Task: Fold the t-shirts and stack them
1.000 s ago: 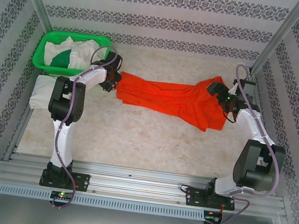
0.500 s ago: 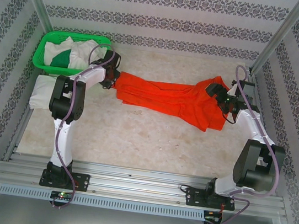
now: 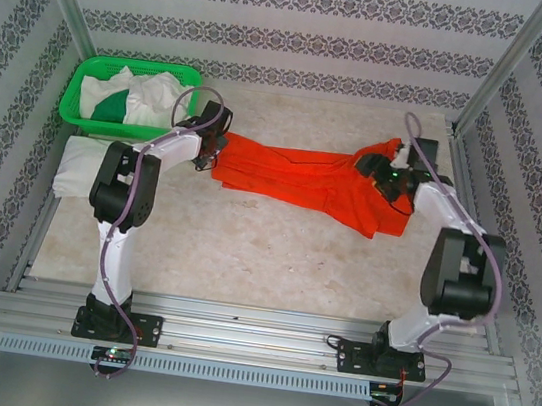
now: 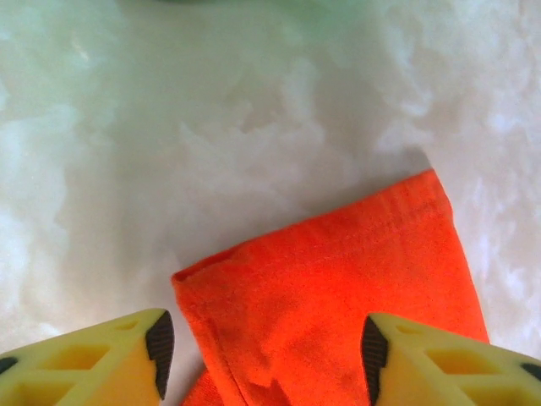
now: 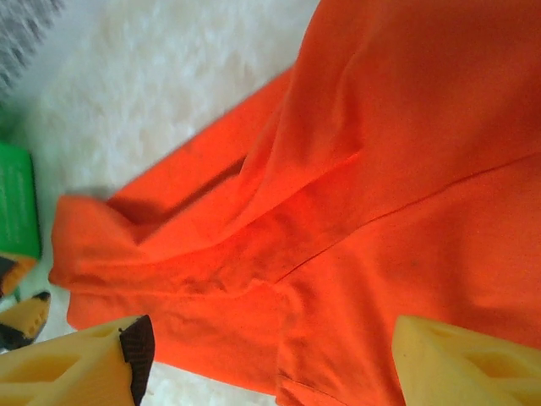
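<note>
The orange-red t-shirt (image 3: 305, 178) lies bunched in a long strip across the middle of the table. My left gripper (image 3: 213, 146) hovers over its left end, open. In the left wrist view that hemmed end (image 4: 338, 288) lies flat on the table between the yellow fingers (image 4: 127, 359), ungripped. My right gripper (image 3: 382, 168) is over the shirt's wider right part, open. The right wrist view has wrinkled orange cloth (image 5: 338, 211) under and between its spread fingers (image 5: 93, 364). White tees (image 3: 149, 100) and a dark green one (image 3: 111, 108) sit in the basket.
The green mesh basket (image 3: 139, 65) stands at the back left corner. A folded white tee (image 3: 79, 164) lies on the table's left edge beside the left arm. Patterned walls and metal posts close in the table. Bare table (image 3: 244, 250) stretches in front of the shirt.
My left gripper has opened and shifted slightly right, leaving the shirt's left end on the table. My right gripper has moved left over the shirt's right part.
</note>
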`<action>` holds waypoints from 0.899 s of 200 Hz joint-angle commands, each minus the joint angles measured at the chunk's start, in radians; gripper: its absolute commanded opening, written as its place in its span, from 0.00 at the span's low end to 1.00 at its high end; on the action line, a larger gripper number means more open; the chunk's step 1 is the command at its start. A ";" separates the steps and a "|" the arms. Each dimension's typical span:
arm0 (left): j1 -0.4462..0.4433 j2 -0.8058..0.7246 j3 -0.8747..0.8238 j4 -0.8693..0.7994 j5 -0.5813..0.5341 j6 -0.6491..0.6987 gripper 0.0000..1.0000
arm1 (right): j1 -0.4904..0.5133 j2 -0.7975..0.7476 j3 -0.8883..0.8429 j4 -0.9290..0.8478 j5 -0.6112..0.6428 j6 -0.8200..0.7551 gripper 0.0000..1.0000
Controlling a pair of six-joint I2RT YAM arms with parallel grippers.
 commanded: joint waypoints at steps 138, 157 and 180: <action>-0.065 -0.117 -0.156 0.072 0.021 -0.120 0.70 | 0.056 0.129 -0.097 -0.052 0.135 0.198 0.77; -0.080 -0.109 -0.173 0.105 0.028 -0.124 0.67 | 0.035 0.108 -0.121 -0.052 0.132 0.193 0.77; -0.082 -0.087 -0.169 0.122 0.037 -0.128 0.63 | 0.020 0.101 -0.122 -0.069 0.145 0.180 0.78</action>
